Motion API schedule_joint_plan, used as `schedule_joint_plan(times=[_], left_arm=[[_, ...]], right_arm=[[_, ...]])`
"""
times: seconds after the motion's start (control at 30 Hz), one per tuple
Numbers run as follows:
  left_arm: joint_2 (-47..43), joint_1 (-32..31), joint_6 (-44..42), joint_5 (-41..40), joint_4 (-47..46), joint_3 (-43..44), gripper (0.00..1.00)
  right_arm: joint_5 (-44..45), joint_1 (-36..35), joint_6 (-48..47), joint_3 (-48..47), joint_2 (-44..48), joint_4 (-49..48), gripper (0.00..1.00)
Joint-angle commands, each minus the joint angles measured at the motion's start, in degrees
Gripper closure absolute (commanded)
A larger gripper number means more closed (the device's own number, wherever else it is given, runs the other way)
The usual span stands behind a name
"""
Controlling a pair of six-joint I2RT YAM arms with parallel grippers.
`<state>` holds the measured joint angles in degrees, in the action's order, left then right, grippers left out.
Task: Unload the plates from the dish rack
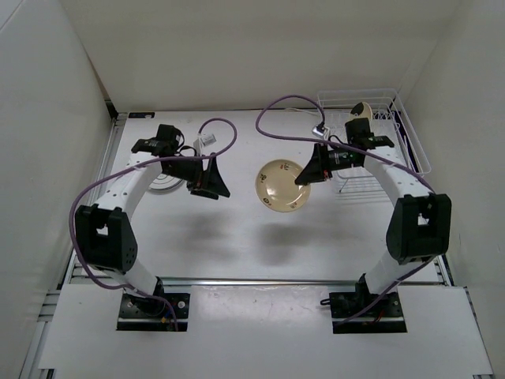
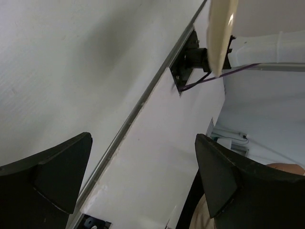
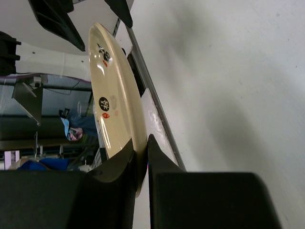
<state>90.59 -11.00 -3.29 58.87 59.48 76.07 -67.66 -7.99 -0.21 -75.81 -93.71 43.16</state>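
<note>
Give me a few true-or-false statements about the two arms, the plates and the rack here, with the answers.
1. The right gripper pinches the rim of a cream plate. True.
2. The left gripper holds a plate as well. False: its fingers are spread with nothing between them.
3. The dish rack sits at the far left of the table. False: it is at the far right corner.
4. A tan plate stands upright in the dish rack. True.
5. A white patterned plate lies on the table under the left arm. True.
</note>
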Motion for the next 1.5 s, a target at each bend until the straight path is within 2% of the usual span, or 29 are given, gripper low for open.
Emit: schedule_joint_plan(times=[0.0,0.17,0.4,0.7,0.83,0.87,0.97,1.0,1.1,1.23,1.33,1.37,1.4,1.43,1.47], left_arm=[[0.7,0.1,3.6,5.2,-3.4,4.5,0.0],[3.1,0.1,4.8,5.8,-4.5,8.3,0.0],[6.4,0.1,6.0,1.3,-6.2,10.7,0.0],[9.5,0.1,6.5,-2.0,-7.3,13.1,0.04],[10.1,0.1,7.1,-2.0,-7.8,13.7,0.14],[10.7,0.1,7.1,-2.0,-7.8,13.7,0.22],[11.3,0.1,7.1,-1.4,-8.4,14.2,0.34],[11.3,0.1,7.1,-0.8,-8.4,14.2,0.42],[11.8,0.1,7.1,-0.8,-8.4,14.7,0.57],[11.8,0.1,7.1,-0.8,-8.9,14.7,0.64],[11.8,0.1,7.1,-0.8,-8.9,14.7,0.73],[11.8,0.1,7.1,-0.8,-8.9,14.7,0.83],[11.8,0.1,7.1,-0.8,-8.9,14.7,0.89],[11.8,0.1,6.5,-0.8,-8.9,14.1,0.89],[11.2,0.1,6.5,-0.8,-8.9,14.1,0.89]], right_arm=[[-0.6,-2.0,-1.5,-4.3,-3.1,-1.7,0.99],[0.9,-4.0,-0.8,-10.8,-9.4,-2.8,0.99],[0.9,-8.5,1.4,-19.8,-17.0,-3.3,0.99],[0.9,-12.2,3.7,-25.8,-21.5,-4.9,0.99],[0.9,-12.8,4.9,-27.0,-22.7,-6.1,0.99],[0.9,-13.3,5.4,-27.5,-22.7,-6.1,0.99],[0.3,-13.3,6.0,-28.1,-24.0,-6.6,0.99],[0.3,-13.8,6.0,-28.1,-24.0,-6.6,0.99],[-0.2,-14.3,6.5,-28.6,-24.0,-7.1,0.99],[-0.2,-14.9,7.1,-29.1,-25.0,-7.1,0.99],[-0.7,-15.9,7.6,-29.1,-25.0,-7.6,0.99],[-0.7,-15.9,7.6,-29.1,-25.0,-7.6,0.99],[-0.7,-15.9,7.6,-29.1,-25.0,-7.6,0.99],[0.0,-15.9,7.6,-29.1,-25.0,-7.6,0.99],[0.9,-15.9,7.6,-29.1,-24.4,-7.0,0.93]])
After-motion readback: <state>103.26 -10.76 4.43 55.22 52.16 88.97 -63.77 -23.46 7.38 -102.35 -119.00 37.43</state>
